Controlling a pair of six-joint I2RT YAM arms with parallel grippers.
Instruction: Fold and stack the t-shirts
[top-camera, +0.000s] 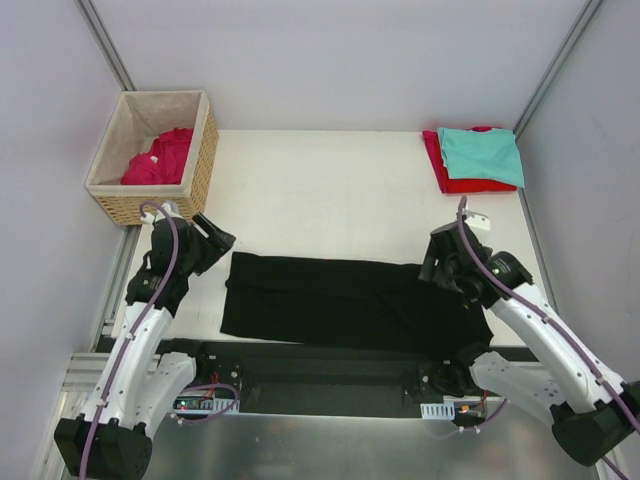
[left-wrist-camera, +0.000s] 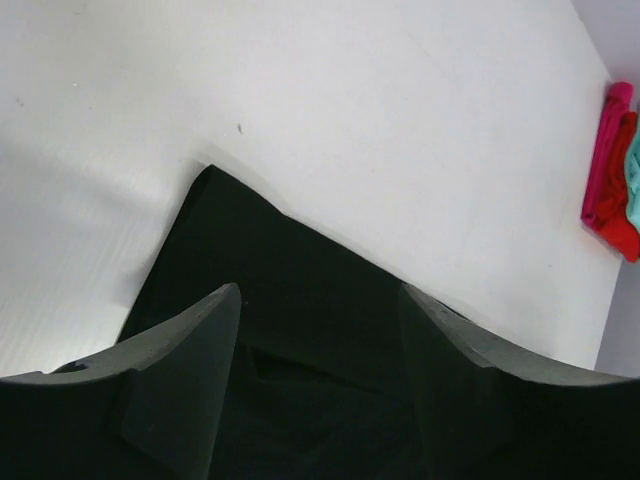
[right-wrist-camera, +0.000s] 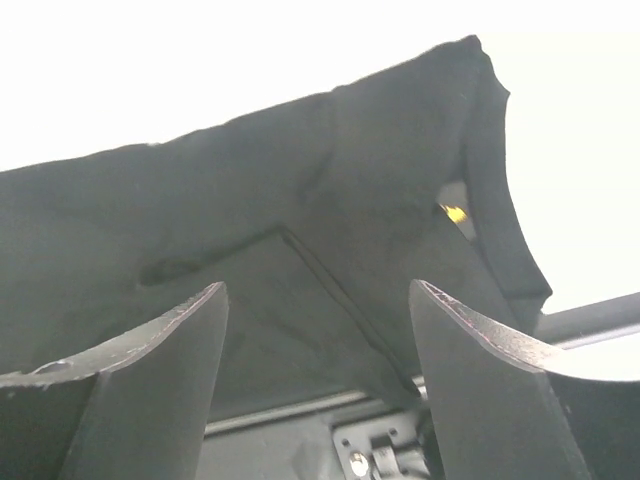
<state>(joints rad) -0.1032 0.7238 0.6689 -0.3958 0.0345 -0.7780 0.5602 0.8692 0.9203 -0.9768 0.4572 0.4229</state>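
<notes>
The right end of the black shirt (top-camera: 330, 300) lies hidden beneath the right arm (top-camera: 530, 315).

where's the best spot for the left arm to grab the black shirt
Pinch the far-left corner of the black t-shirt, coming from its left end with the left tool: it lies flat as a long band, and that corner is exposed right by the tool.

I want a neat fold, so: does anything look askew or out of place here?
Yes: the black t-shirt lies slightly slanted, and its right end appears to droop over the near edge of the table.
</notes>
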